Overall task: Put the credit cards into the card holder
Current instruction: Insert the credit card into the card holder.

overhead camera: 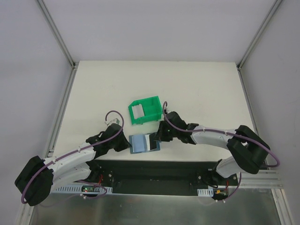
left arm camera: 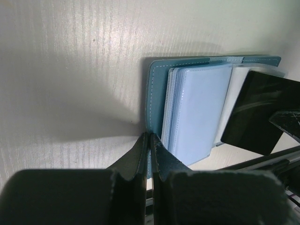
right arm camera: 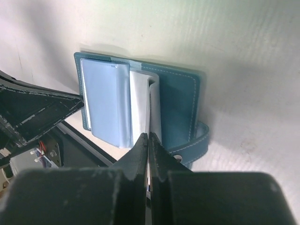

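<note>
The teal-blue card holder (overhead camera: 139,143) lies open at the table's near edge, its pale blue pockets up (left arm camera: 197,108). My left gripper (overhead camera: 127,142) is shut on the edge of its left cover (left arm camera: 150,137). My right gripper (overhead camera: 158,138) is shut on a dark credit card (left arm camera: 258,110) and holds it tilted over the holder's right half, its lower edge at the clear pockets. In the right wrist view the card is edge-on between my fingertips (right arm camera: 148,137), above the holder (right arm camera: 178,103) and its snap strap (right arm camera: 199,140). The pale card lies in the green bin; the tan-gold card is out of view.
A green plastic bin (overhead camera: 145,111) stands just behind the holder, close to my right wrist. The table's front edge and the dark base rail (overhead camera: 154,171) run right under the holder. My left gripper's fingers (right arm camera: 37,112) show in the right wrist view.
</note>
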Action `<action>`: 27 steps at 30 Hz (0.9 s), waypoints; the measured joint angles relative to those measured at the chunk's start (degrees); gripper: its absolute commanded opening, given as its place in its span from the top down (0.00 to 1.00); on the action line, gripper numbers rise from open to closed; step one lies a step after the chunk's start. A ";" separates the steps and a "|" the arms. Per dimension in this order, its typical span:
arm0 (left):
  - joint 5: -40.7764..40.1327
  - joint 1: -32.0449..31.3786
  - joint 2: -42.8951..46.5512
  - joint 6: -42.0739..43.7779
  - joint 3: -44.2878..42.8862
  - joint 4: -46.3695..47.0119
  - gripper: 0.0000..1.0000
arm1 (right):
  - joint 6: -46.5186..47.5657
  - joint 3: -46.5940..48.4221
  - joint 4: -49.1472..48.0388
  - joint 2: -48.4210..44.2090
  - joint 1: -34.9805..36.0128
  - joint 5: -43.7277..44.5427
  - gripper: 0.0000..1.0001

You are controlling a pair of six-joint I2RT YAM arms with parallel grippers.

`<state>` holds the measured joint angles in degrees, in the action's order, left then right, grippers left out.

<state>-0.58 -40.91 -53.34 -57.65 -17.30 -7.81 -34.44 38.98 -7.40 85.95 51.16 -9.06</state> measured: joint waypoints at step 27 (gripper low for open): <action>0.39 0.00 0.63 1.49 0.00 0.33 1.00 | 8.57 1.07 21.88 -8.68 -4.87 5.38 1.00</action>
<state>-0.19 -40.91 -52.71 -56.16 -17.30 -7.49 -25.87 40.05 14.48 77.28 46.28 -3.68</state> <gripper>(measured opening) 0.006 0.009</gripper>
